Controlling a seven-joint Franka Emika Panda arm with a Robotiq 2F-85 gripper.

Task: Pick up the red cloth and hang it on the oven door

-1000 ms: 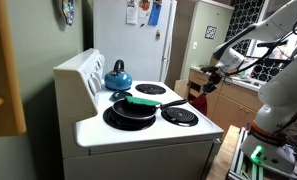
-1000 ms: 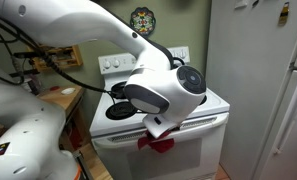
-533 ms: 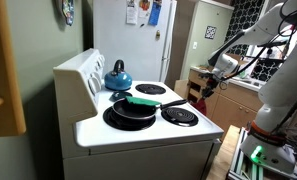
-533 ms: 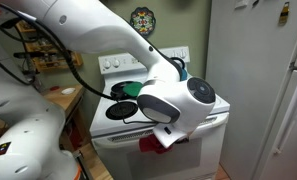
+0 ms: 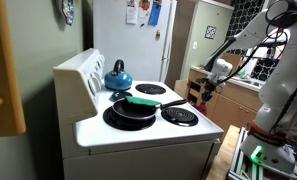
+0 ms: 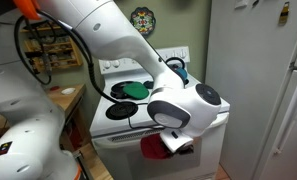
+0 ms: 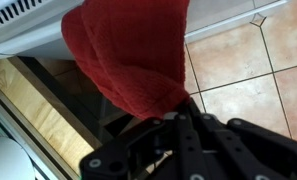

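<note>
The red cloth (image 7: 128,50) hangs in front of the oven door (image 7: 48,115), its top by the white door handle (image 7: 28,30). Its lower end narrows into my gripper (image 7: 183,108), whose fingers look shut on it. In an exterior view the cloth (image 6: 151,147) shows at the oven's front, just under the stove top, with the gripper (image 6: 175,143) beside it. In an exterior view the gripper (image 5: 202,88) and a bit of red cloth (image 5: 199,99) show beyond the stove's front edge. Whether the cloth lies over the handle I cannot tell.
On the stove top (image 5: 138,130) stand a blue kettle (image 5: 117,75) and a black pan with something green at its edge. A fridge (image 6: 258,90) stands next to the stove. Tiled floor (image 7: 258,60) lies below. A wooden counter (image 6: 58,100) is on the stove's other side.
The arm's wrist has shifted along the oven front and slightly lower, with the red cloth staying at the gripper. The things on the stove have not moved.
</note>
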